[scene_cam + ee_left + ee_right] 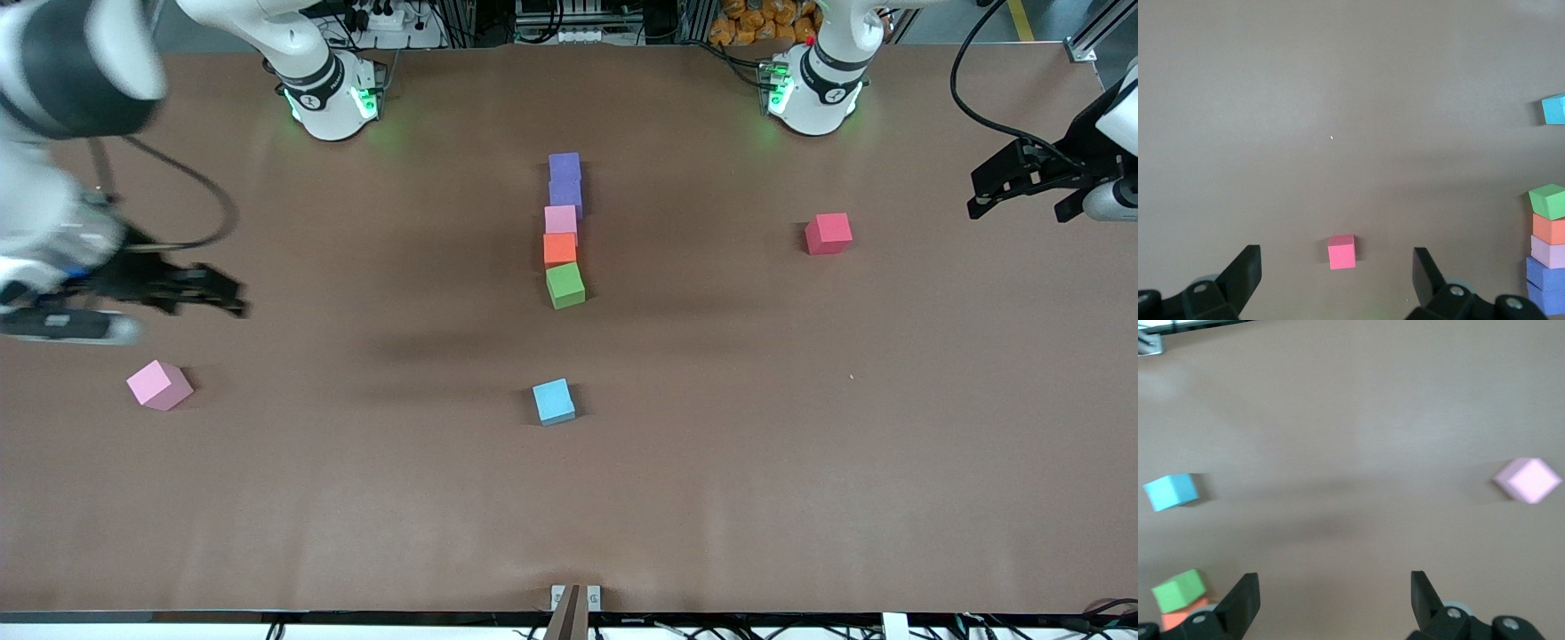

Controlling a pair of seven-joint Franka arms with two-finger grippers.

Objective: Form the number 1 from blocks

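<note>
A line of blocks runs down the table's middle: two purple blocks (564, 182), a pink block (561, 219), an orange block (560, 249) and a green block (565, 285), touching one another. A light blue block (554, 402) lies apart, nearer the front camera. The red block (828, 233) sits toward the left arm's end, and a second pink block (159, 385) toward the right arm's end. My left gripper (1022, 191) hangs open and empty at the table's edge; its wrist view shows the red block (1341, 252). My right gripper (213, 298) is open and empty above the table near the second pink block (1527, 480).
A small metal bracket (575, 597) sits at the table's front edge. The two arm bases (333, 93) stand along the back edge. Cables and shelving lie off the table at the back.
</note>
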